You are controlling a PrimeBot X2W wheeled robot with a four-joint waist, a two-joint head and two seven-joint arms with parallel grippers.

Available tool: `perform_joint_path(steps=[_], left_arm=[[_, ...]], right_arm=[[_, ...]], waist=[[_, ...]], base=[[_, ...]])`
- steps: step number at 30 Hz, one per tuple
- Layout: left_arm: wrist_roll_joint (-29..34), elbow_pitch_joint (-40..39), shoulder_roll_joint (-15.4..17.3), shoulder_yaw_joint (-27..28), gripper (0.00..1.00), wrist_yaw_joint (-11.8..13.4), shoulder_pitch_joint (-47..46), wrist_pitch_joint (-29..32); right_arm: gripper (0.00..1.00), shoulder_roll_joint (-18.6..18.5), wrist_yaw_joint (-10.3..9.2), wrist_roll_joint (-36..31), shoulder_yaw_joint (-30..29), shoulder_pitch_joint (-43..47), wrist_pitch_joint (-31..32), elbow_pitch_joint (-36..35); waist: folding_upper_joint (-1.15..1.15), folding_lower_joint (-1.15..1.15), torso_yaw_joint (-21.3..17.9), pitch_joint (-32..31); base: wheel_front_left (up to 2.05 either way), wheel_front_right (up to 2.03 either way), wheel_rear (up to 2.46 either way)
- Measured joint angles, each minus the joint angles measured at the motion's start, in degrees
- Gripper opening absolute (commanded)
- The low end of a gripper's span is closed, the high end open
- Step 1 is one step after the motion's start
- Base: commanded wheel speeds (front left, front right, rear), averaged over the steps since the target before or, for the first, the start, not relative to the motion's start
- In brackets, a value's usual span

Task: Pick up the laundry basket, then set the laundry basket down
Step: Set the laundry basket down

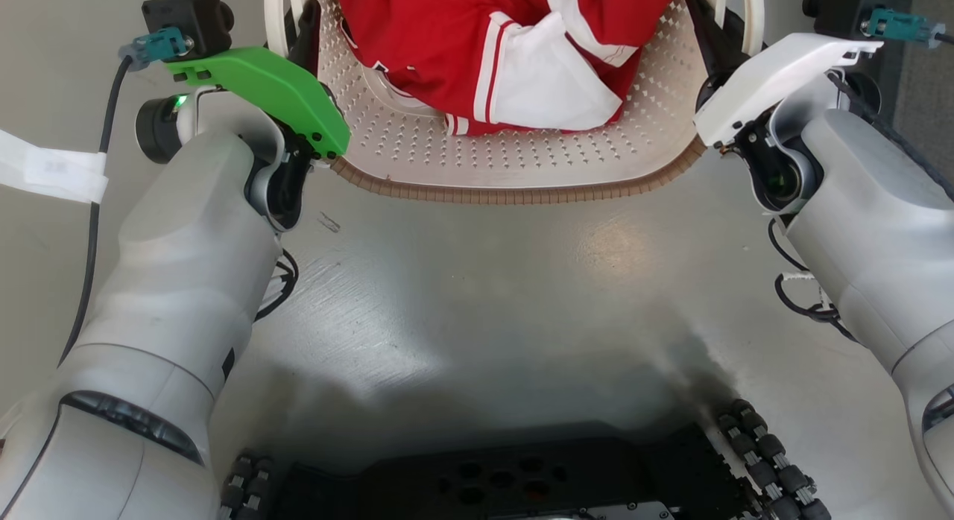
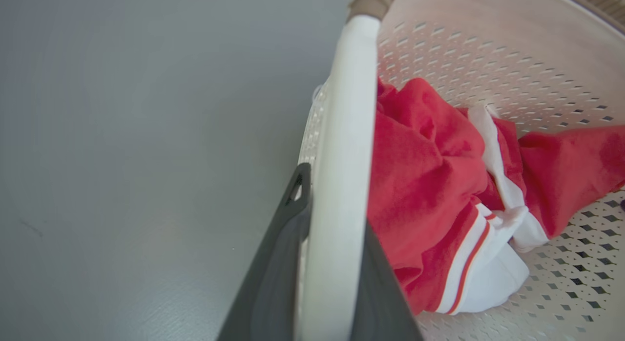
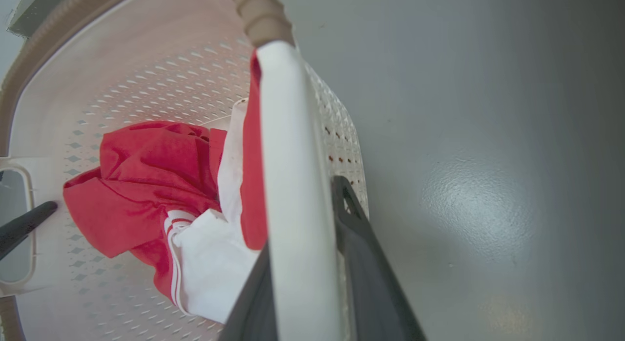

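The laundry basket (image 1: pixel 522 162), cream-white and perforated with a brown woven-look rim (image 1: pixel 522 196), is at the top middle of the head view. A red and white garment (image 1: pixel 507 51) lies inside it. My left gripper (image 1: pixel 298 21) is shut on the basket's left loop handle (image 2: pixel 349 111), one dark finger on each side of the white bar (image 2: pixel 334 219). My right gripper (image 1: pixel 708 24) is shut the same way on the right handle (image 3: pixel 278 111), fingers straddling it (image 3: pixel 300 223). Whether the basket rests on the floor or hangs above it I cannot tell.
Grey glossy floor (image 1: pixel 484 296) spreads between the basket and my dark wheeled base (image 1: pixel 507 475). A white strip of tape (image 1: pixel 52 173) lies at the far left. A darker patch of floor (image 1: pixel 924 80) shows at the upper right. Cables hang beside both forearms.
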Motion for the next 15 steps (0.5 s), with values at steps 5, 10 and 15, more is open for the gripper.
perform_joint_path(steps=[5,10,15], left_arm=[[0.05,0.08,0.00,0.00,0.00,0.03,-0.50,-0.19],[0.09,0.13,0.00,-0.02,0.00,0.03,-0.52,-0.20],[0.09,0.19,0.01,-0.12,0.00,0.03,-0.53,-0.20]], right_arm=[[0.00,-0.10,0.00,0.22,0.33,-0.38,-0.25,0.00],[0.00,-0.12,0.00,0.54,0.63,-0.50,-0.41,0.04],[0.00,-0.12,0.00,0.63,1.07,-0.57,-0.70,0.18]], waist=[[0.00,0.00,0.15,0.73],[0.00,0.00,0.26,0.97],[0.00,0.00,0.25,1.12]], base=[[0.00,0.00,0.00],[0.00,0.00,0.00],[0.00,0.00,0.00]])
